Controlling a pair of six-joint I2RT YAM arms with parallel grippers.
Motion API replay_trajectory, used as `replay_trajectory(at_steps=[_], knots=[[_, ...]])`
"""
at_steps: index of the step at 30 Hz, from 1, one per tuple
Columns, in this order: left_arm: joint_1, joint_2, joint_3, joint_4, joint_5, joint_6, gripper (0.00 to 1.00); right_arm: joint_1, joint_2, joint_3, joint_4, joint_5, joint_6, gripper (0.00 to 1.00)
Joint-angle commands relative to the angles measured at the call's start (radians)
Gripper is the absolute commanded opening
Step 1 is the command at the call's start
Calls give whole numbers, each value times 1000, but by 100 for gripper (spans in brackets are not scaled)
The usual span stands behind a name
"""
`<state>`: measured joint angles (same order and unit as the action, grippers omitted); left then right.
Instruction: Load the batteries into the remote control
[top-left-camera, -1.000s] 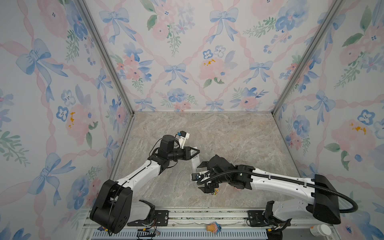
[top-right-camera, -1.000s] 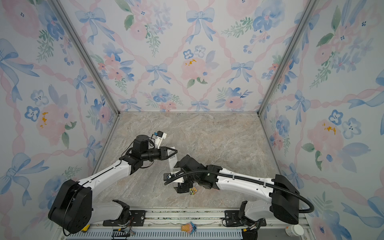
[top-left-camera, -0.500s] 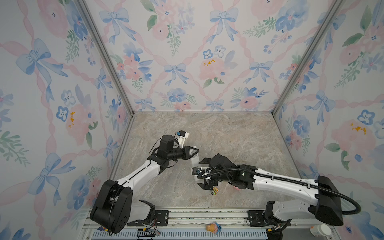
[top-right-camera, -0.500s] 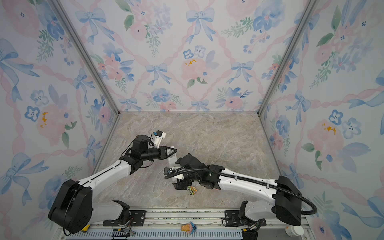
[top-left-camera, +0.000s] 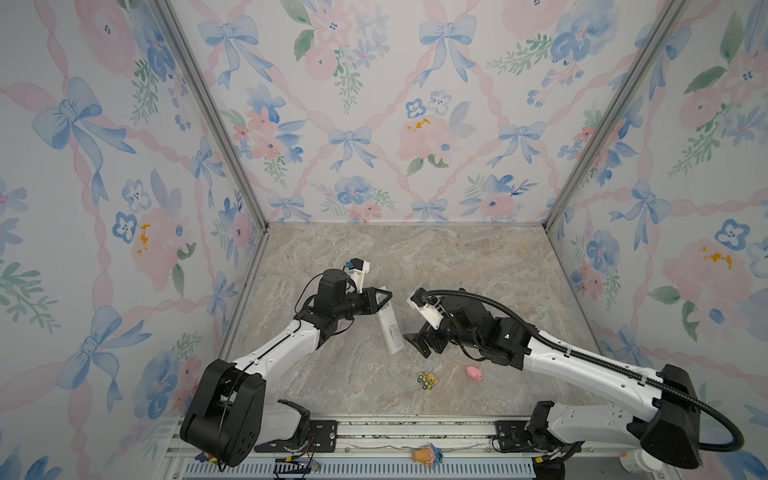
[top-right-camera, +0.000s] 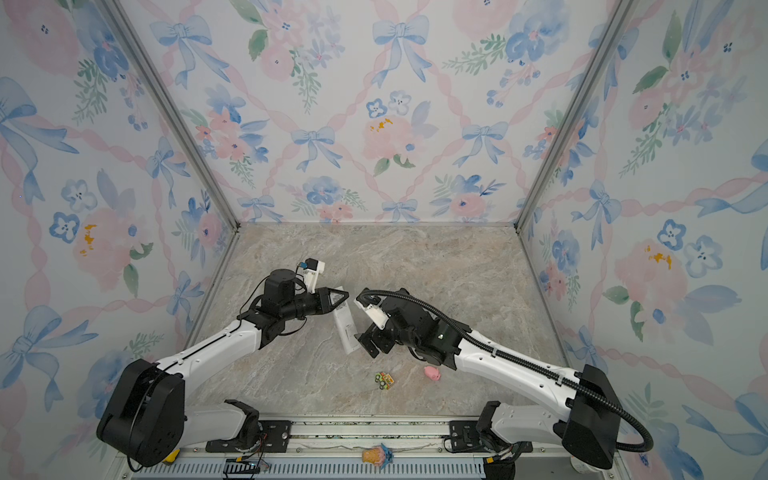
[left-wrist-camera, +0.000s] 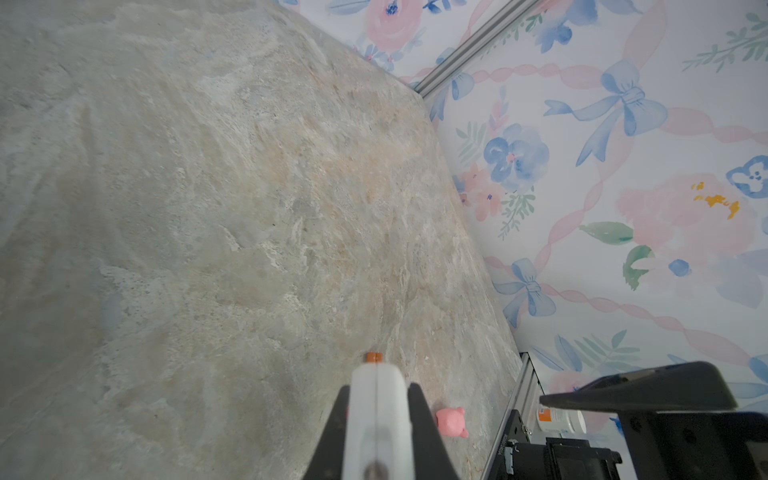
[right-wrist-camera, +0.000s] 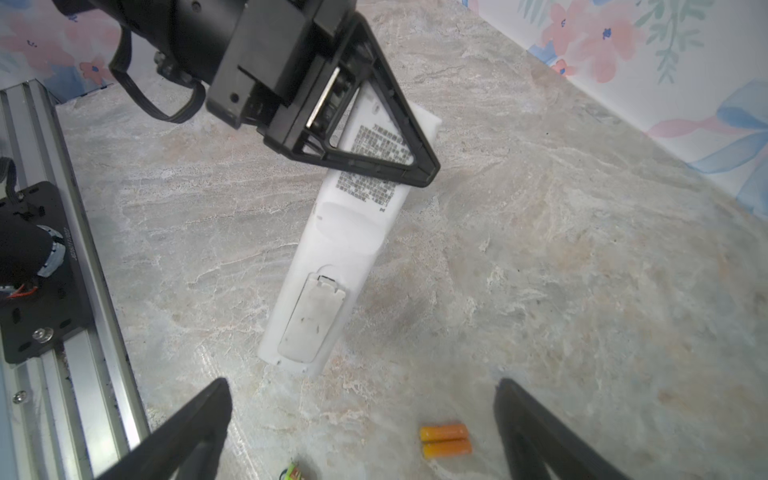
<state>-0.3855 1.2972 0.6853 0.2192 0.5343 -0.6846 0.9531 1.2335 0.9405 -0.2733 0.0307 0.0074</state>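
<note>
My left gripper (top-left-camera: 388, 296) (top-right-camera: 345, 296) is shut on the remote control (top-left-camera: 390, 330) (top-right-camera: 346, 330). The white remote hangs tilted above the table with its back up. The right wrist view shows the remote (right-wrist-camera: 332, 257) with its battery cover (right-wrist-camera: 311, 324) closed. My right gripper (top-left-camera: 417, 345) (top-right-camera: 371, 345) (right-wrist-camera: 363, 390) stands open just past the remote's lower end, holding nothing. The batteries (right-wrist-camera: 444, 440), two orange cylinders, lie side by side on the table between its fingers. In both top views my right arm hides them. In the left wrist view the remote (left-wrist-camera: 376, 415) fills the left gripper (left-wrist-camera: 377, 395).
A green-orange toy car (top-left-camera: 427, 380) (top-right-camera: 384, 380) and a pink pig (top-left-camera: 474, 372) (top-right-camera: 432, 372) (left-wrist-camera: 451, 420) lie on the marble table (top-left-camera: 415, 266) in front of my right gripper. The front rail (top-left-camera: 415, 430) and the floral walls bound the space.
My right gripper has drawn back to the right and a little farther from the front edge, uncovering the toy car and the pig. The left gripper still holds the remote in about the same place.
</note>
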Motion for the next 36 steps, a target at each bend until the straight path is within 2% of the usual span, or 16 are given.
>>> replay_trajectory(at_steps=[1, 6, 11, 23, 30, 36], knots=[[6, -10, -8, 48, -50, -30, 0, -23, 29, 2, -2, -38, 124, 99], [6, -32, -26, 64, -102, -46, 0, -20, 76, 1, 80, -103, 181, 98], [-7, -39, -49, 95, -139, -74, 0, -22, 155, 32, 95, -104, 208, 97], [-28, -27, -61, 108, -162, -76, 0, -66, 273, 38, 240, -192, 282, 88], [-30, -24, -62, 108, -165, -75, 0, -71, 313, 41, 280, -226, 298, 78], [-32, -17, -61, 109, -165, -75, 0, -69, 336, 50, 285, -233, 297, 66]])
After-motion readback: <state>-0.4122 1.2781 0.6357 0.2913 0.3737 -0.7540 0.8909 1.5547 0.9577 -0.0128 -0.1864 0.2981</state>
